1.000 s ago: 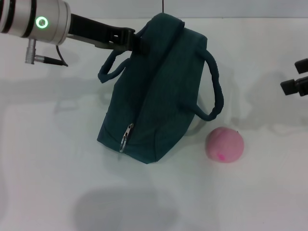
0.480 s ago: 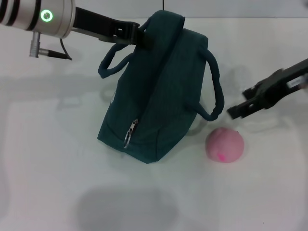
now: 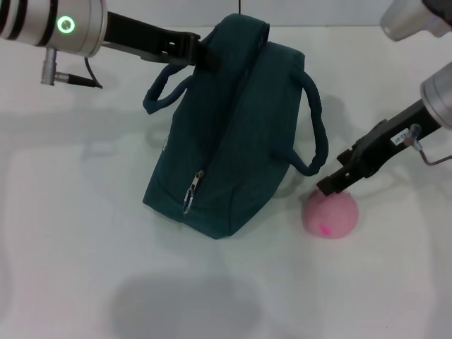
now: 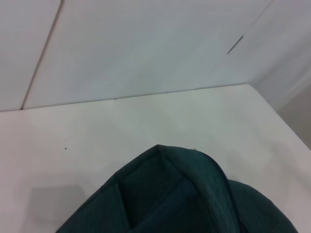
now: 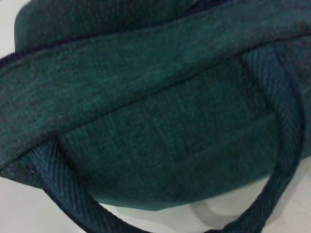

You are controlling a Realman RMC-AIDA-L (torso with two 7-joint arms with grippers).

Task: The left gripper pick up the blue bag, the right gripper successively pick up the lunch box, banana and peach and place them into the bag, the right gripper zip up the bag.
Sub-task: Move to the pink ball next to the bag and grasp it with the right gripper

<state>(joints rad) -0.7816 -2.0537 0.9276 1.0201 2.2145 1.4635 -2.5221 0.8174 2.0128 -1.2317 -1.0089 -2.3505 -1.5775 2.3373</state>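
1 blue bag [image 3: 233, 127] w/ 2 loop handles, 1 zip pull. 1 peach [image 3: 330, 214] just right of bag. 2 pincers: left pincer [image 3: 201, 55], right pincer [image 3: 332, 185]. 1 desk [image 3: 70, 247].

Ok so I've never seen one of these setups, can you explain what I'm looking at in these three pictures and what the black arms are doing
This is a robot with two arms, each ending in a two-fingered claw. The wide picture comes from a camera on its head, looking down at a white table. The other two come from cameras on its wrists, so they show close-ups.

On the table stands a blue bag with two loop handles, and beside it lies a pink peach. No lunch box or banana is in view.

The left gripper is at the bag's top far end, apparently holding it; its wrist camera looks over that end of the bag. The right gripper reaches down just above the peach, between it and the bag's handle. Its wrist camera is filled by the bag's side.
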